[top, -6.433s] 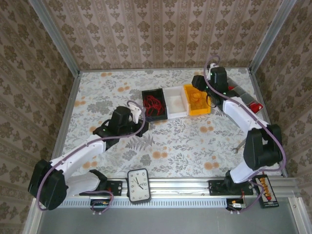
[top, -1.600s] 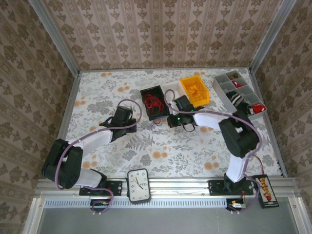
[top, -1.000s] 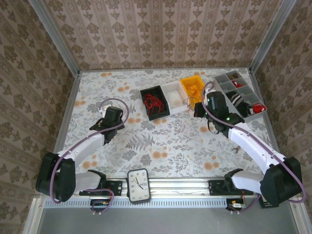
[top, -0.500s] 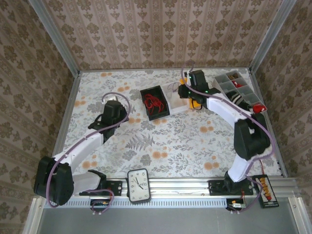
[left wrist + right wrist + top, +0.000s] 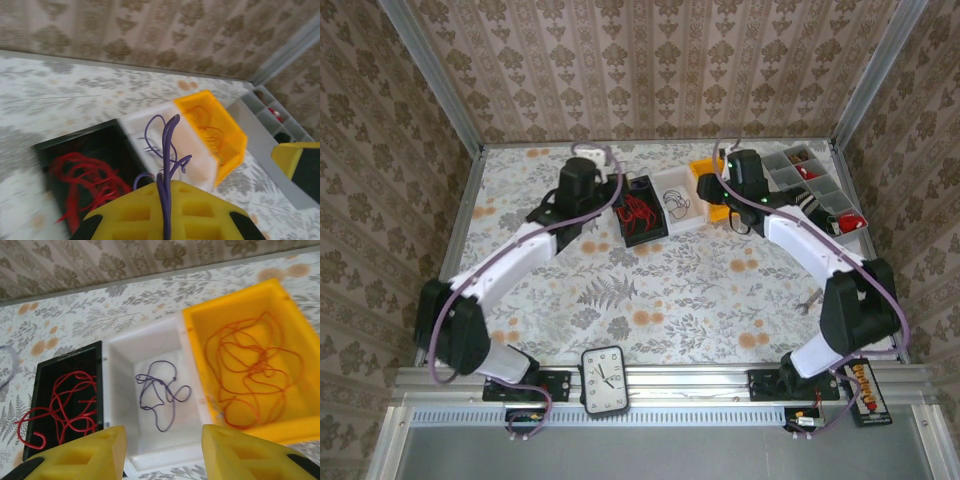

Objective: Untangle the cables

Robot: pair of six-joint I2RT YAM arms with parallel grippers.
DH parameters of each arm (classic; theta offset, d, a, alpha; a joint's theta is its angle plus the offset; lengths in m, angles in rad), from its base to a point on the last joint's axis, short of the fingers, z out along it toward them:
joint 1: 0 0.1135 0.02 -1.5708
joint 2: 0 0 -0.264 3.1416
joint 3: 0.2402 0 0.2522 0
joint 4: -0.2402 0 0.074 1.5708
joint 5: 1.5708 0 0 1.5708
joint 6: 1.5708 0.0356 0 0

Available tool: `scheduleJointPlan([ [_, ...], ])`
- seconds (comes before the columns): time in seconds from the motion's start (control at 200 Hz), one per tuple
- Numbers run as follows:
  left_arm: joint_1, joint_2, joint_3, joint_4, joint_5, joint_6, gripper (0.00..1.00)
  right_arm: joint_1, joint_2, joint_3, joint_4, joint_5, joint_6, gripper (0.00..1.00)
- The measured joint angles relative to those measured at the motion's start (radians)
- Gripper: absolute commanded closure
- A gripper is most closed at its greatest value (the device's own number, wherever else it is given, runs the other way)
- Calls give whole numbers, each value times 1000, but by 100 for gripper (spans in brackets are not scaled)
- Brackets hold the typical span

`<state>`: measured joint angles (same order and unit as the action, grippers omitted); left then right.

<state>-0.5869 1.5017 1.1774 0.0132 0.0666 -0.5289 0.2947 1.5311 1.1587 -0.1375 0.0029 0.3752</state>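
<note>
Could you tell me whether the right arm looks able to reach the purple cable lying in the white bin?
Probably yes: the right gripper hangs open over the white bin, and the purple cable lies loose on its floor with nothing over it.

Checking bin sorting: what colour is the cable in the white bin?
Purple. The cable in the white bin shows best in the right wrist view.
</note>
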Motion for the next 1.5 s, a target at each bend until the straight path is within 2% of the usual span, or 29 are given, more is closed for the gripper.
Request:
scheduleJointPlan([
  [0.175,-35,262,177,46,35,-29,100,-42,-92,-126,5,25,21,55],
  [0.2,-36,298,203,47,40,-32,98,-47,-99,-140,3,28,22,55],
  [0.24,-41,351,238,50,43,-34,88,-53,-112,-159,-1,30,22,55],
  [0.33,-47,451,308,54,50,-40,50,-60,-146,-190,-11,36,22,55],
  [0.375,-48,484,333,55,53,-40,39,-62,-159,-192,-13,36,21,55],
  [0.48,-53,510,353,58,55,-42,22,-66,-184,-192,-8,36,21,55],
  [0.59,-53,480,332,85,43,-36,13,-66,-189,-192,-8,37,21,55],
  [0.705,-49,340,179,118,-40,-28,9,-72,-191,-200,-4,51,21,54],
  [0.82,-25,120,-29,114,-223,3,6,-103,-223,-256,7,90,21,53],
  [0.92,16,-76,-191,55,-423,33,5,-138,-286,-335,7,143,16,44],
  [0.965,44,-153,-247,14,-504,42,1,-151,-323,-378,20,170,1,42],
  [1.05,101,-282,-335,-92,-636,55,0,-161,-381,-471,74,223,-32,35],
  [1.08,130,-322,-362,-134,-676,55,0,-160,-395,-504,95,241,-47,28],
  [1.115,160,-361,-390,-179,-722,55,0,-161,-406,-544,124,265,-63,27],
  [1.25,264,-446,-503,-254,-855,68,0,-166,-408,-628,175,354,-130,26],
  [1.39,326,-433,-594,-238,-877,122,0,-173,-375,-668,296,435,-186,24],
  [1.4,328,-429,-597,-234,-877,129,0,-174,-372,-673,307,439,-187,21],
  [1.41,329,-425,-599,-228,-878,137,0,-174,-370,-679,325,444,-191,8],
  [1.42,330,-420,-600,-221,-879,143,0,-175,-365,-686,341,447,-191,2],
  [1.5,335,-364,-603,-131,-879,210,0,-175,-324,-736,452,473,-213,0],
])
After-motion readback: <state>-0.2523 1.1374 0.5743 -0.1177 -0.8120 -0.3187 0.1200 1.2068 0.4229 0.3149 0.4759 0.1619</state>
